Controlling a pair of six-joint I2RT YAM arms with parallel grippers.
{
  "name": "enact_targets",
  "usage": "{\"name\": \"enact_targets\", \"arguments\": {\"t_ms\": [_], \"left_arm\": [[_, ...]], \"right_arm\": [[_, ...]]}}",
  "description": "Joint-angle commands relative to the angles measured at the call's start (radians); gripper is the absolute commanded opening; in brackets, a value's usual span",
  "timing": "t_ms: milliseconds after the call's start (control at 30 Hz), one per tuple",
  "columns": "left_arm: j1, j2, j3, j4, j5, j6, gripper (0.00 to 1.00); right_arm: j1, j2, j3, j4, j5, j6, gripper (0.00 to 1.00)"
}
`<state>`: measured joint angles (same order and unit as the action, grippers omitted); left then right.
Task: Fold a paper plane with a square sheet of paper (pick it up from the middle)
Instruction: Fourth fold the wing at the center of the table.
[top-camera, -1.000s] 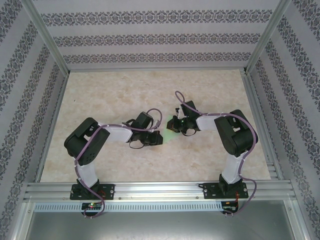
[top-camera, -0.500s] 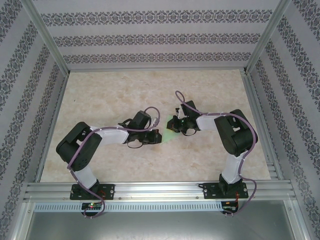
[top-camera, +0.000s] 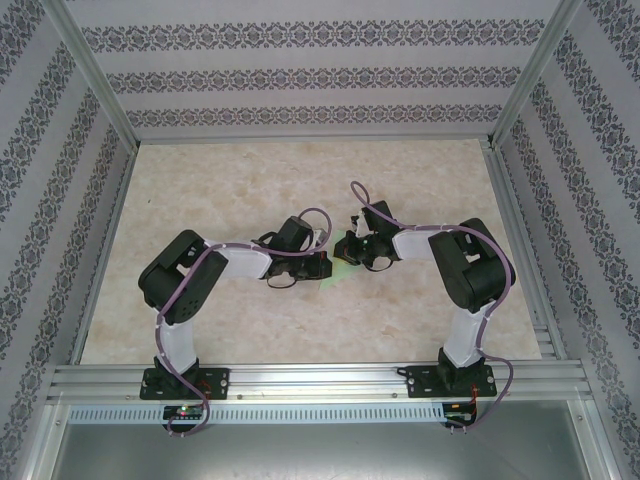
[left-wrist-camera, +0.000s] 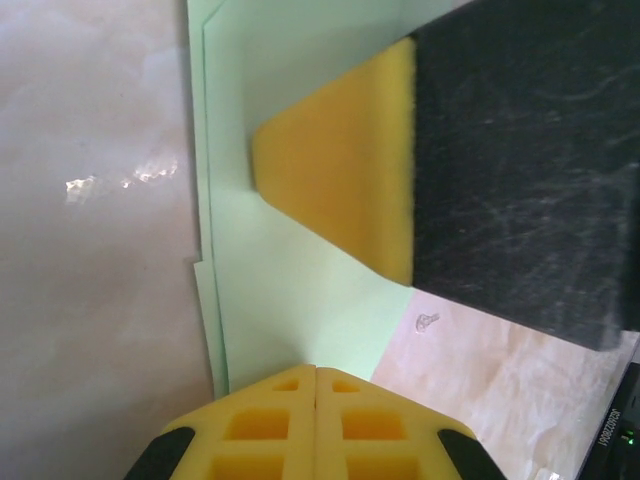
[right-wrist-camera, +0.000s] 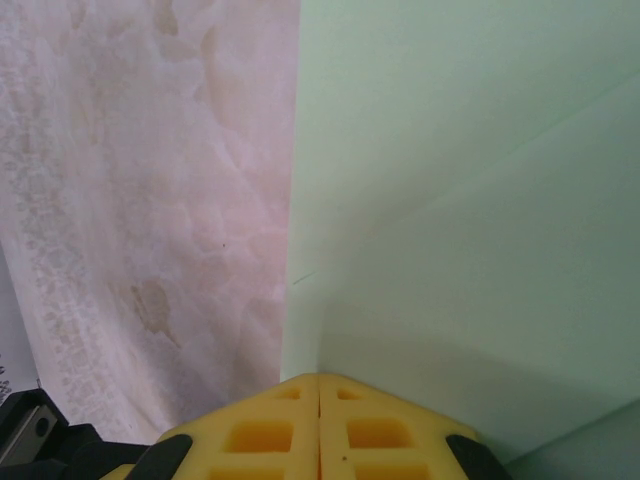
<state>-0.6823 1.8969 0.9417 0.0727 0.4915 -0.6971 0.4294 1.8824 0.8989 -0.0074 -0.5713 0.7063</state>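
Only early folds are done in the thin pale green paper sheet (left-wrist-camera: 290, 270), pressed by left tool (left-wrist-camera: 316, 372) and right tool (right-wrist-camera: 319, 378), both pinched together; no plane shape yet.

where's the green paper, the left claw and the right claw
pale green paper sheet (right-wrist-camera: 420, 130): right wrist view, flat part above the crease
left claw (left-wrist-camera: 316, 372): left wrist view, where its shut yellow tips meet
right claw (right-wrist-camera: 319, 380): right wrist view, where its shut yellow tips meet
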Motion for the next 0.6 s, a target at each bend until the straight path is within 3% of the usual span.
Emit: {"name": "enact_targets", "arguments": {"t_ms": [0, 333, 567], "left_arm": [[-0.008, 0.014, 0.027, 0.079, -0.003, 0.009, 0.03], [-0.008, 0.055, 0.024, 0.116, 0.005, 0.003, 0.02], [-0.017, 0.024, -0.027, -0.052, 0.029, 0.081, 0.00]], "right_arm": [[-0.001, 0.076, -0.029, -0.090, 0.098, -0.016, 0.07], [-0.001, 0.084, -0.032, -0.088, 0.098, -0.013, 0.07], [-0.002, 0.087, -0.034, -0.091, 0.100, -0.010, 0.07]]}}
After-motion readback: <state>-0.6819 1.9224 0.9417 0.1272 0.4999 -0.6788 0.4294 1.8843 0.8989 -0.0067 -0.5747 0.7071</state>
